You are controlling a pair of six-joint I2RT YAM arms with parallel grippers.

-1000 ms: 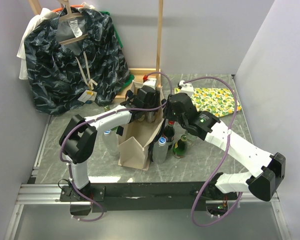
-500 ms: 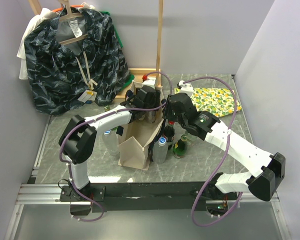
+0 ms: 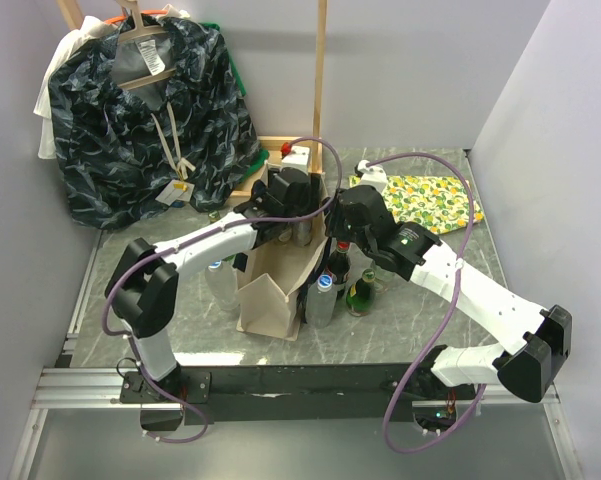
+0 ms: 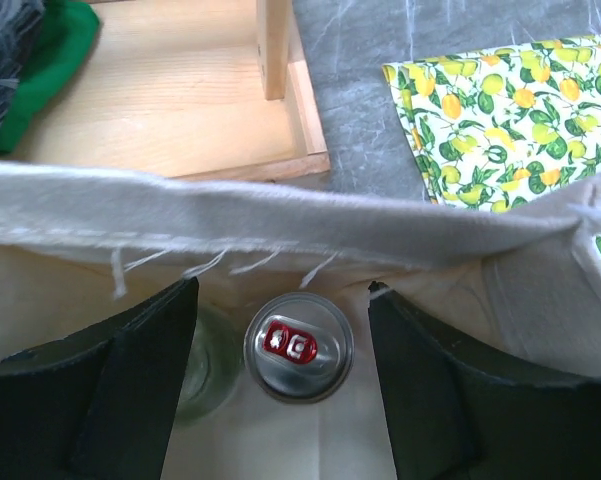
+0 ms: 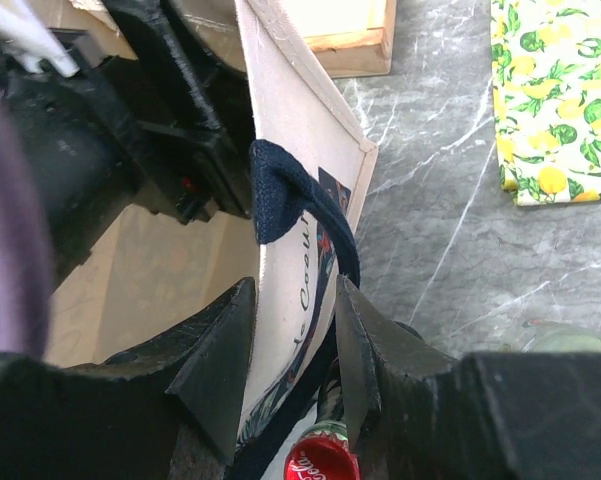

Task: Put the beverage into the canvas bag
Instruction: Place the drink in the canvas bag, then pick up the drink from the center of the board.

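The beige canvas bag (image 3: 270, 290) stands open at the table's middle. Inside it, in the left wrist view, a silver beverage can (image 4: 299, 346) with a red tab stands upright beside a clear glass bottle (image 4: 208, 362). My left gripper (image 4: 282, 295) hangs open above the can, a finger on each side and neither touching it. From above, the left gripper (image 3: 298, 212) is over the bag's far end. My right gripper (image 5: 293, 290) is part open around the bag's right wall (image 5: 300, 180), with the dark strap handle (image 5: 280, 190) between its fingers.
Cola (image 3: 337, 262), clear (image 3: 322, 295) and green (image 3: 360, 292) bottles stand against the bag's right side. More clear bottles (image 3: 220, 278) stand at its left. A lemon-print cloth (image 3: 425, 200) lies back right. A wooden stand (image 3: 320, 80) and a dark patterned garment (image 3: 145, 120) fill the back left.
My left gripper's jaws have spread wider. The left arm's elbow has swung down and to the left, and its wrist has shifted a little toward the back. The right arm has not moved.
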